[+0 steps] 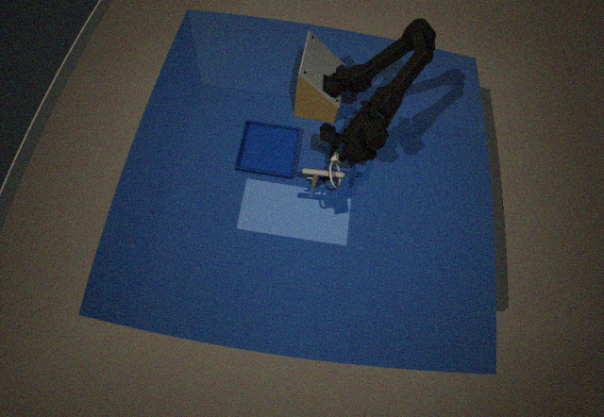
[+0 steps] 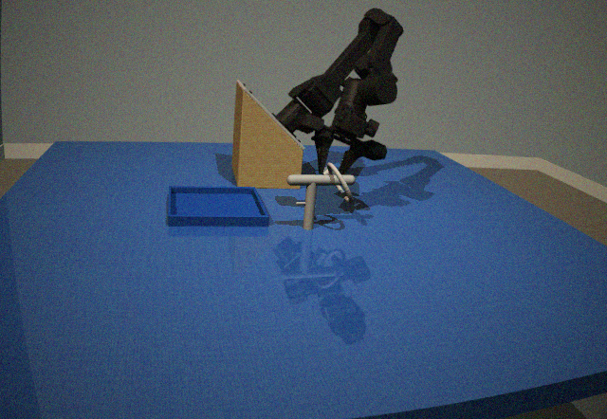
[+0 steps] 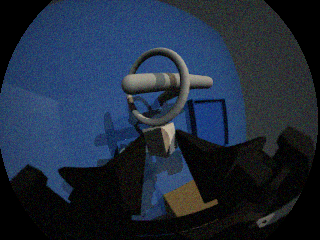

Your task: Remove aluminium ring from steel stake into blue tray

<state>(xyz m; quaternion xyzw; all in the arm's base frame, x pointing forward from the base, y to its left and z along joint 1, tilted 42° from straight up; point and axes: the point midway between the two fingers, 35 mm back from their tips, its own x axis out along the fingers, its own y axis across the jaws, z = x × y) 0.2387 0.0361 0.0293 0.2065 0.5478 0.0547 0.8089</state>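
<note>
My fingers (image 1: 335, 151) (image 2: 329, 165) are clamped on the ring's welded tab (image 1: 335, 158) (image 3: 161, 137). Ring (image 1: 331, 176) (image 2: 341, 181) (image 3: 185, 95) is off the desk (image 1: 293, 295) (image 2: 235, 317) (image 3: 85, 60), tilted and around one arm of the stake's cross-bar (image 1: 314, 172) (image 2: 301, 179) (image 3: 145, 83) (so not free of it), clear of the post (image 1: 314, 180) (image 2: 309, 209). Blue tray (image 1: 268, 174) (image 2: 218, 221) (image 3: 226, 122) sits near the stake, nothing in it; wedge-shaped block (image 1: 314, 100) (image 2: 266, 150) (image 3: 185, 199) stands behind the tray in the exterior view.

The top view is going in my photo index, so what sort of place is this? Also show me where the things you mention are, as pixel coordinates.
Probably a robot test station: a black arm (image 1: 420, 32) (image 2: 377, 20) on a wedge-shaped mount (image 1: 314, 98) (image 2: 266, 145), a steel stake (image 1: 311, 172) (image 2: 309, 206), and a blue tray (image 1: 265, 174) (image 2: 218, 221).
</note>
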